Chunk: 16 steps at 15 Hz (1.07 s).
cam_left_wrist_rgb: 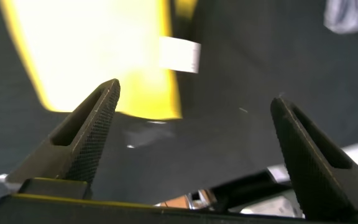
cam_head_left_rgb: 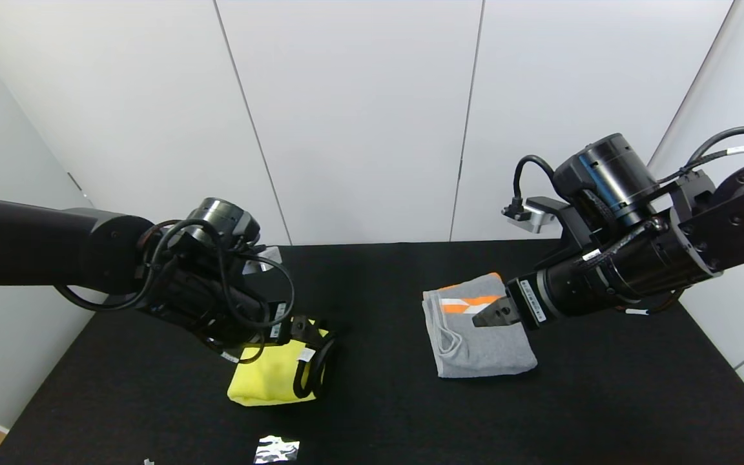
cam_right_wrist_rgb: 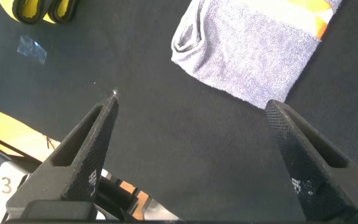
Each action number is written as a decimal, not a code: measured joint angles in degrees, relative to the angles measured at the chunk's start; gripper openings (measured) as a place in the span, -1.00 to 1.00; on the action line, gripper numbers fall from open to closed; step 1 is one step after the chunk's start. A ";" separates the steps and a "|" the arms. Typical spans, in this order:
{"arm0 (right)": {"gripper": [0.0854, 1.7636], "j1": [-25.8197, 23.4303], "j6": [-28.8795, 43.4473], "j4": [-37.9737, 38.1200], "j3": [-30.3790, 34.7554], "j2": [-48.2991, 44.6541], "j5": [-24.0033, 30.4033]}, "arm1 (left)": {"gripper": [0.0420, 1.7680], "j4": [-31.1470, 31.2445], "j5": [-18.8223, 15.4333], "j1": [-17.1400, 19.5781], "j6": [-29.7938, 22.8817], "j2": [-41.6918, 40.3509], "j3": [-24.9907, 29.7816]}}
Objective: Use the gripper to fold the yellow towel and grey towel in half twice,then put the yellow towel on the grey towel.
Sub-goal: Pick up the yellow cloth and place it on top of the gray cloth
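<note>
Currently both tools stand wide open and hold nothing. Left tool [cam_head_left_rgb: 310,352] hangs above the right part of the yellow towel [cam_head_left_rgb: 267,378], which lies folded on the black surface [cam_head_left_rgb: 378,400], its white tag [cam_left_wrist_rgb: 180,55] at the edge. Right tool [cam_head_left_rgb: 491,314] hovers over the grey towel [cam_head_left_rgb: 475,345], folded too, orange blocks at its far end. Towels lie well apart, yellow on the robot's left. A crumpled foil scrap [cam_head_left_rgb: 276,449] lies near the surface's front edge.
</note>
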 joint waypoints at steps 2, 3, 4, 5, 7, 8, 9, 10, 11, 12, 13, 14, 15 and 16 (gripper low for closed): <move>0.94 -0.06 0.00 0.02 0.02 0.00 0.05 | 0.94 0.04 0.41 3.39 2.02 0.33 0.45; 0.94 -0.09 0.02 0.02 0.02 0.00 0.05 | 0.94 0.04 0.57 5.13 3.12 0.71 0.65; 0.94 -0.13 0.00 0.02 0.02 -0.01 0.00 | 0.94 0.04 0.63 6.56 3.61 1.12 0.87; 0.94 -0.13 0.02 0.02 0.02 -0.01 0.02 | 0.94 0.04 0.83 7.77 4.33 1.57 1.24; 0.94 -0.09 0.02 0.02 0.02 -0.01 0.02 | 0.94 -0.07 1.72 9.70 5.34 3.02 1.58; 0.94 -0.09 0.00 0.02 0.02 -0.01 0.02 | 0.94 -0.29 2.08 10.47 5.45 3.94 1.61; 0.94 -0.11 0.02 0.02 0.02 -0.01 0.02 | 0.94 -0.44 2.24 11.11 5.45 4.84 1.61; 0.94 -0.11 0.02 0.02 0.02 -0.01 0.02 | 0.94 -0.60 2.30 11.54 5.45 5.73 1.61; 0.94 -0.11 0.00 0.02 0.02 -0.01 0.02 | 0.94 -0.82 2.28 11.89 5.47 6.64 1.61; 0.94 -0.13 0.00 0.02 0.02 -0.01 0.05 | 0.94 -0.90 2.24 12.07 5.47 7.50 1.58; 0.94 -0.20 0.02 0.02 0.02 -0.01 0.02 | 0.94 -0.98 2.11 12.18 5.45 8.27 1.57; 0.94 -0.20 0.02 0.00 0.02 -0.04 0.02 | 0.94 -1.04 1.94 12.21 5.40 9.03 1.52; 0.94 -0.20 0.02 0.00 0.02 -0.04 0.02 | 0.94 -1.06 1.83 12.24 5.36 9.73 1.41; 0.94 -0.22 0.02 -0.01 0.02 -0.06 0.00 | 0.94 -1.11 1.56 12.26 5.25 10.34 1.22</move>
